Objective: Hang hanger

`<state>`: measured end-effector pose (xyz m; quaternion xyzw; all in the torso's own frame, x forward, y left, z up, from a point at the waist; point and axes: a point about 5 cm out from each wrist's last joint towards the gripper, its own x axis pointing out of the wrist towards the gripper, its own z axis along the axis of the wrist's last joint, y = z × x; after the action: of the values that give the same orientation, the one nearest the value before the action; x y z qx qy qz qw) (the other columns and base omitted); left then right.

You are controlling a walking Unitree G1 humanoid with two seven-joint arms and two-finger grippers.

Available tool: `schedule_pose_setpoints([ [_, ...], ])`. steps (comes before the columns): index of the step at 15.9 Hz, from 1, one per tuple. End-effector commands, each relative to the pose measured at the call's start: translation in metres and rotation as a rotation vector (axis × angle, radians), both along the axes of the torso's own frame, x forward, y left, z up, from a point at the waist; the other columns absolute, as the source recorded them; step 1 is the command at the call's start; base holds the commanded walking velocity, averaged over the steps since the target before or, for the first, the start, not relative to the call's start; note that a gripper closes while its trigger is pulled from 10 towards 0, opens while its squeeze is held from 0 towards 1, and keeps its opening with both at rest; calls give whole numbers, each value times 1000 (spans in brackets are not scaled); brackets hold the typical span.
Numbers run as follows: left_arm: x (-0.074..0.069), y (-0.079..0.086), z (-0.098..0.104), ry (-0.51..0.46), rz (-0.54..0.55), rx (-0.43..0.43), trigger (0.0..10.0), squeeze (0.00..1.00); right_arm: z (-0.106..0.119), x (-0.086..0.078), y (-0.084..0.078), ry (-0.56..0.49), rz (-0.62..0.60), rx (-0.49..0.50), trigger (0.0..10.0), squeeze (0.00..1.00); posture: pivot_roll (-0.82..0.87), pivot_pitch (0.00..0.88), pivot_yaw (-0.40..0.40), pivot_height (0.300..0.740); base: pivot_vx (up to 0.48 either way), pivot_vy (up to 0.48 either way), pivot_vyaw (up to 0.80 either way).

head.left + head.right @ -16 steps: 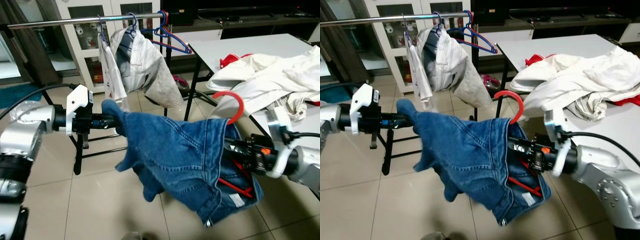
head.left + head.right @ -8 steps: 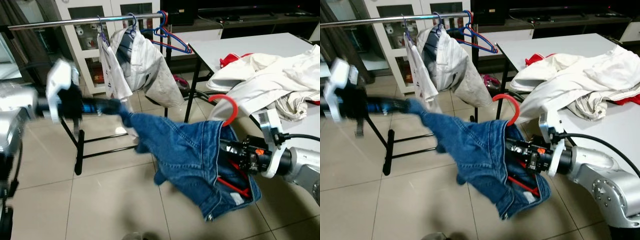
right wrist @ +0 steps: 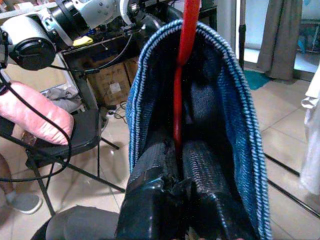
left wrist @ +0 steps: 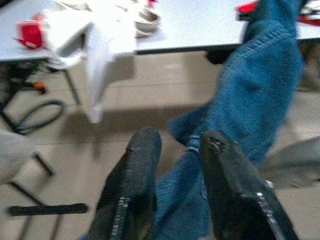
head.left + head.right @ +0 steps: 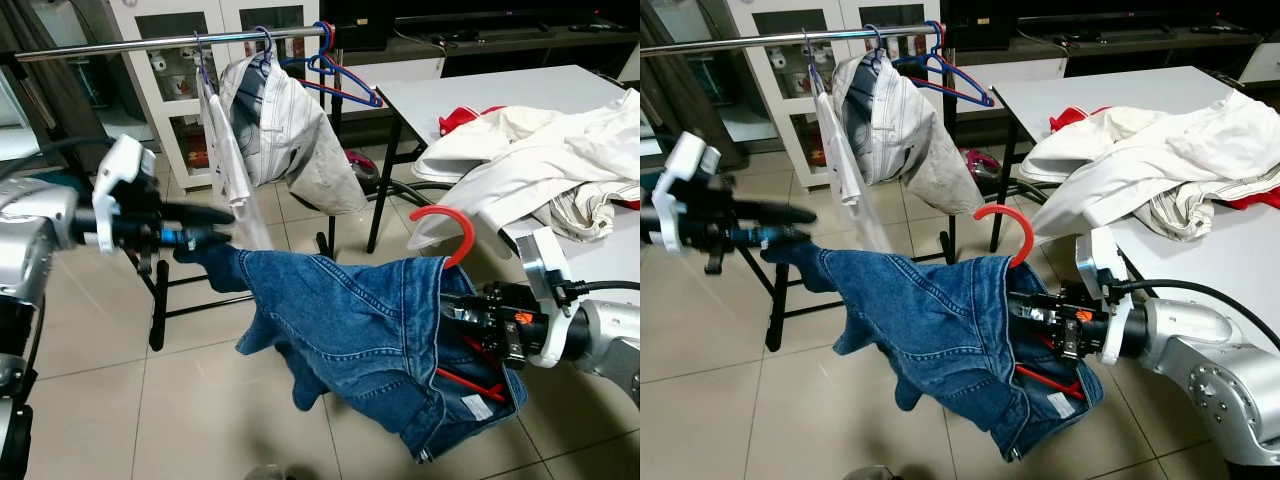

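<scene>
A blue denim garment hangs on a red hanger whose hook sticks up above it. My right gripper reaches into the garment from the right and is shut on the hanger's red wire. My left gripper is out at the left, below the clothes rail. Its two fingers are parted, and the garment's stretched-out end lies against the lower one. The left wrist view has denim showing between and beyond the fingers.
The rail carries white garments and blue hangers; its black base stands on the tiled floor. A white table at the right holds a heap of white and red clothes. A cabinet stands behind.
My left gripper swung up and left, then came back down a little, drawing the denim end out sideways. Its fingers have parted. The right gripper and hanger have barely moved.
</scene>
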<state>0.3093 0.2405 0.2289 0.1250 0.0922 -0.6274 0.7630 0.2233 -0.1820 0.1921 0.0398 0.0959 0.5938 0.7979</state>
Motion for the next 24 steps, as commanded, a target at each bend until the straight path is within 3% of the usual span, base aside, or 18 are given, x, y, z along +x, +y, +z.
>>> schedule_pose_setpoints([
  [1,-1,0,0,14,-17,0,10000,1000,11,-2,0,-60,19,11,10000,0,37,0,77,740,0,0,0],
  [5,0,1,-9,18,-46,77,10000,1000,14,-3,1,-69,35,16,10000,0,34,0,75,740,0,0,0],
  [6,0,4,-21,10,-50,154,10000,75,16,-3,1,-72,44,23,10000,0,34,0,70,740,0,0,0],
  [7,0,5,-28,-1,-59,190,7255,0,18,-3,0,-73,50,28,10000,0,33,0,69,740,0,0,0],
  [8,-1,6,-30,-10,-63,198,7255,0,18,-3,0,-73,52,29,10000,0,33,0,69,740,0,0,0],
  [9,-1,8,-35,-18,-63,231,824,0,19,-3,1,-75,58,32,10000,0,33,0,69,740,0,0,0],
  [10,0,8,-38,-18,-52,237,0,0,21,-3,1,-77,63,37,10000,0,34,0,68,740,0,0,0],
  [18,14,0,-37,-102,-6,178,0,0,24,-2,1,-78,70,43,10000,0,28,0,69,740,0,0,0],
  [24,17,3,-33,-116,47,143,0,0,24,0,0,-85,47,58,10000,0,27,0,71,740,0,0,0],
])
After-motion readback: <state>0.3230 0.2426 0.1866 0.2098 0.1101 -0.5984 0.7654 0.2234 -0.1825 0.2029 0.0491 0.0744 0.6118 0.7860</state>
